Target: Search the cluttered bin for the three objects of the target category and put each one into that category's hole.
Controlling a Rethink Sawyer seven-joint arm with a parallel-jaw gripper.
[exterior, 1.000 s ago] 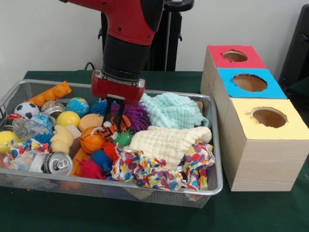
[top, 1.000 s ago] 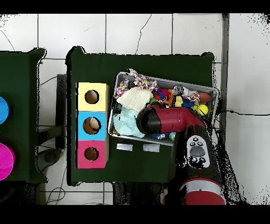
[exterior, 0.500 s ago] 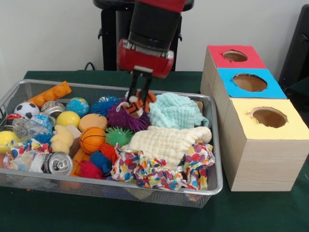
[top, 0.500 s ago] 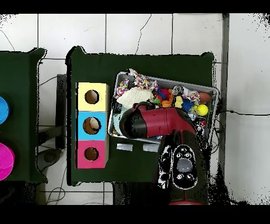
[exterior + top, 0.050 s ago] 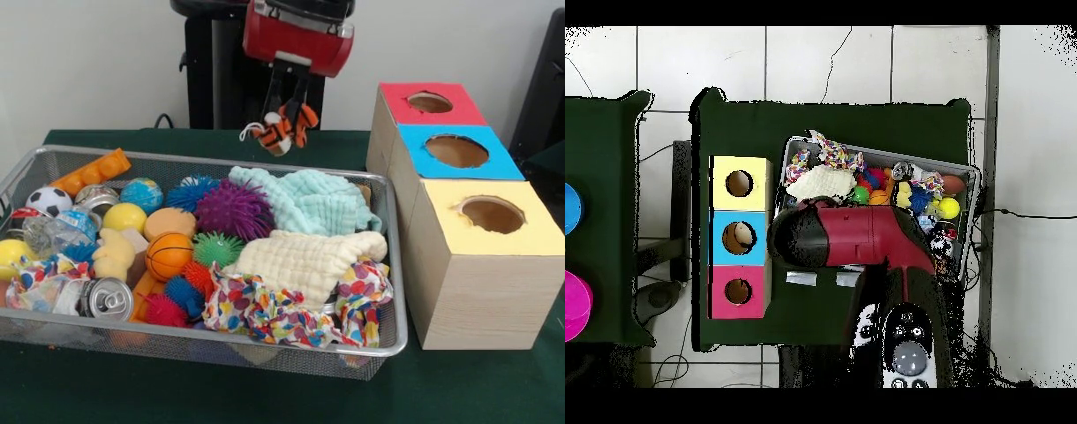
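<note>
Jaws clamped on orange striped tiger toy, held above wire bin's far rim. Bin holds balls, spiky balls, cloths, soda can. Blue hole contains object.

The gripper hangs raised from the red arm, fingers pinched together, pointing down.

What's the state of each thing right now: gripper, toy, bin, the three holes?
gripper: raised above the bin's far side, shut on the tiger toy
tiger toy: hanging in the air, clear of the bin
bin: on the table, full of clutter
red hole: open
blue hole: open, something pale inside in the overhead view
yellow hole: open
</note>
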